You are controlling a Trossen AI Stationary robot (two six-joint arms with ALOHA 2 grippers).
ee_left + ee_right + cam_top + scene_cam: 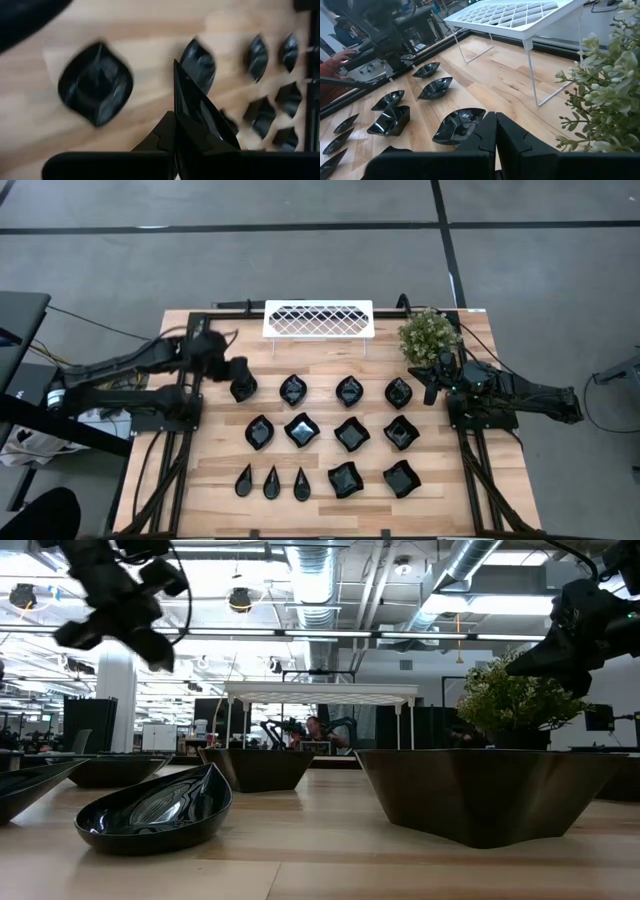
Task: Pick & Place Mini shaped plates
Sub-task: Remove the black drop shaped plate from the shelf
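Glossy black throughout: the mini shaped plates (349, 435) lie in three rows on the pale wooden table (320, 362).

High view. Four rounded plates in the far row, one rounded and three squarer ones in the middle, three teardrops plus two squares in the near row. The left gripper (243, 385) sits over the left end of the far row, with a plate (243, 388) showing under it; whether that plate is on the wood or lifted cannot be told from here. The right gripper (432, 376) waits at the right edge, just beside the potted plant (428, 334). The white lattice rack (318, 318) stands at the far edge.

Low view. The left gripper (150, 645) hangs well above the tabletop. A teardrop plate (155, 810) lies nearest the lens.

Left wrist view. Fingers pressed together, with a thin black plate (200, 112) pinched edge-on between them, the tabletop and other plates beneath. A narrow rim pinch on a slick glaze.

Right wrist view. Right gripper (495, 132) fingers shut, nothing between them, rack and plant ahead.

Risks, judged:
- The plate could slide or pivot out of so thin a grip during any quick swing.
- If dropped, it lands among close-set neighbours and may chip or scatter them.
- A low carry toward the rack could clip its rim.
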